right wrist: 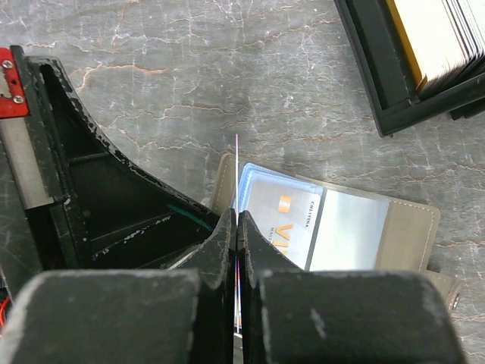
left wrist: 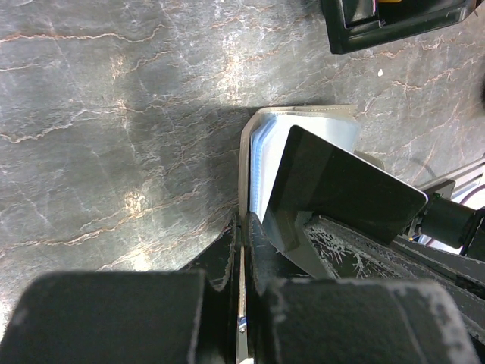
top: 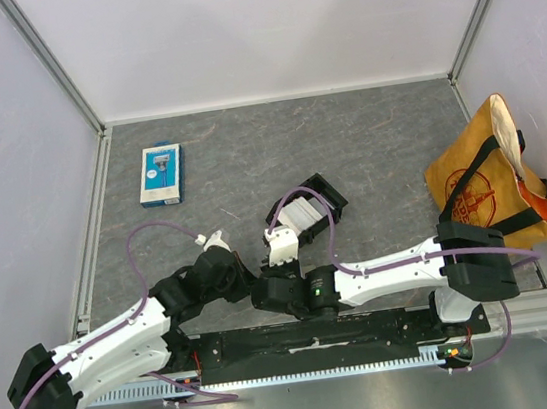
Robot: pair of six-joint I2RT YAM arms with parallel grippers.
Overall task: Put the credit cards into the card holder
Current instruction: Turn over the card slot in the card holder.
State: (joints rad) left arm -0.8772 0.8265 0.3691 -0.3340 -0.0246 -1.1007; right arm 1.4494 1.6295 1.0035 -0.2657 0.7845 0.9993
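**A:** What fills the scene?

**B:** A dark grey, marble-patterned table [top: 376,141]. At its right edge slumps a mustard-yellow cloth tote bag with black straps [top: 473,183]. A blue-and-white retail pack [top: 161,174] lies far left.

**A:** And in the middle?

**B:** A black rectangular tray [top: 324,190] holding a stack of mostly white credit cards [right wrist: 439,30]. Just on its near side lies the grey-tan folding card holder [right wrist: 409,227], opened flat with its clear pockets up.

**A:** The arms?

**B:** Both reach to the holder. The left gripper [left wrist: 239,224] is pinched shut on the holder's left edge. The right gripper [right wrist: 236,220] is clamped on a dark grey plastic credit card [left wrist: 341,189], held on edge above the holder's left half. I cannot tell whether the card has entered a pocket.

**A:** Is anything inside already?

**B:** A pale blue credit card with an orange chip [right wrist: 280,216] sits in the left pocket.
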